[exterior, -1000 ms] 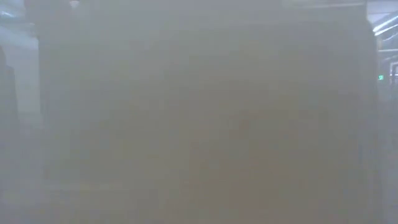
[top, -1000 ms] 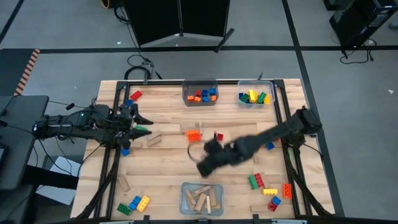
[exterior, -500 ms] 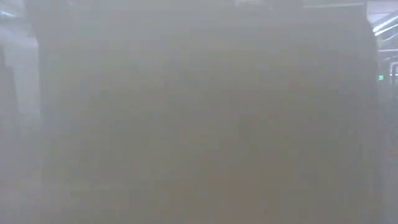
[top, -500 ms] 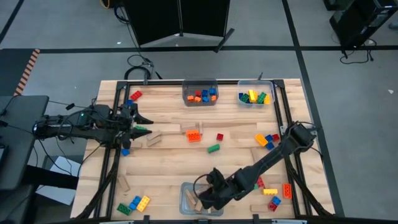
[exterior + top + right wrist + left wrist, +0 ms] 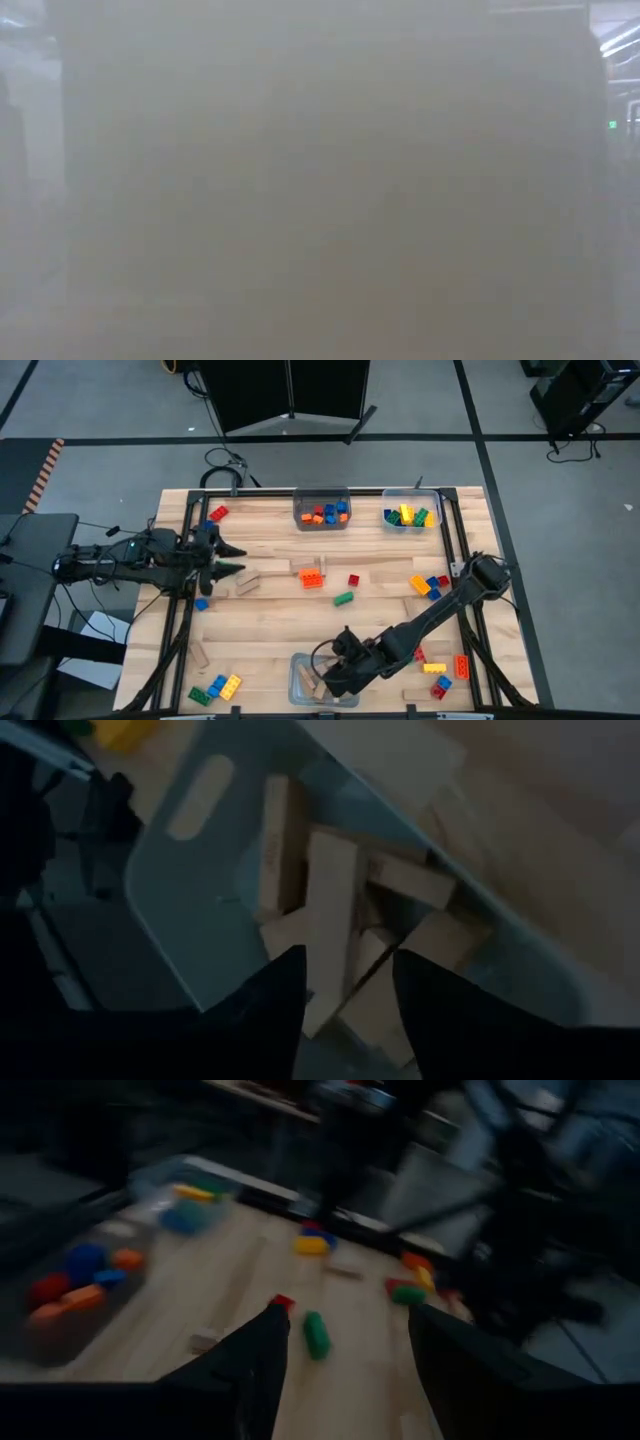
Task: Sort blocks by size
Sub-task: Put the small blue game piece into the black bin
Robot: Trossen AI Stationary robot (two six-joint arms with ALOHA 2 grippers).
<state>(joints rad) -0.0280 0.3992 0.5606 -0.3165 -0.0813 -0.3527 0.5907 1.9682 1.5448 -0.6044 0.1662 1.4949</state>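
My right claw (image 5: pixel 330 682) hangs over the clear bin (image 5: pixel 190 910) at the six o'clock edge of the surface (image 5: pixel 270 630), its two dark fingers (image 5: pixel 270 1010) parted with nothing between them. Below them, inside the bin, tan wooden blocks (image 5: pixel 330 935) lie piled at angles. My right arm reaches low and long from its base near three o'clock, bent at the elbow and slanting down toward six.

My left claw (image 5: pixel 228 560) waits at nine o'clock, arm stretched level across the edge, fingers spread and empty. Ahead of it lie a green brick (image 5: pixel 316 1334) and a red brick (image 5: pixel 283 1302).

Toward twelve o'clock, two more clear bins hold small coloured bricks (image 5: pixel 322 513) and larger ones (image 5: pixel 408 516). Loose bricks are scattered near four o'clock (image 5: pixel 438 670) and seven o'clock (image 5: pixel 215 688).
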